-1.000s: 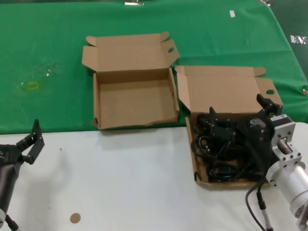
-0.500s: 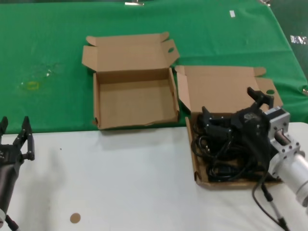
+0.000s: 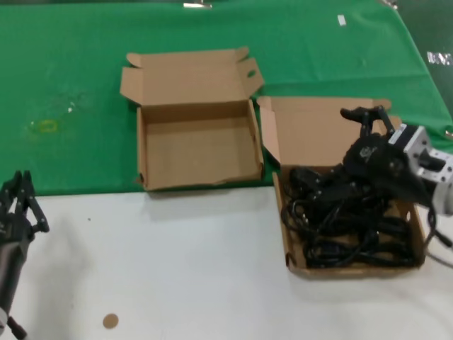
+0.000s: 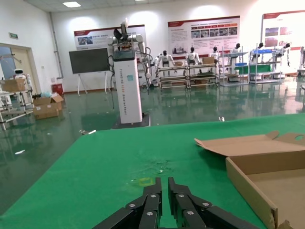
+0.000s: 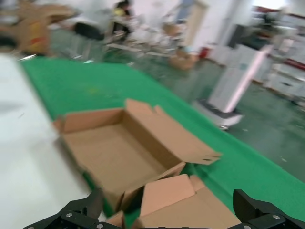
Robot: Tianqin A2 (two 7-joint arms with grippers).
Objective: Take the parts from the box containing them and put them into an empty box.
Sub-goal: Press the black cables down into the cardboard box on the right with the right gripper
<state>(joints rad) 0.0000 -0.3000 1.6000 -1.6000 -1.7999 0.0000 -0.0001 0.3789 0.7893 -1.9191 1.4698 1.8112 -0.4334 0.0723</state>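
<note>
Filling the longer box (image 3: 419, 249): black power cords (image 3: 340, 227) | squarish box (image 3: 198, 152): bare | right gripper (image 3: 354, 149): spread wide above cords | left gripper (image 4: 164, 191): fingers nearly closed

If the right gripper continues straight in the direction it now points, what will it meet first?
The right gripper hangs open over the full box, pointing toward the empty box. Its wrist view shows that box ahead, so probably its near wall comes first, unless the gripper passes above it; depth is unclear.

Power cords (image 3: 347, 227) in right box (image 3: 294, 256), empty box (image 3: 198, 152) left
</note>
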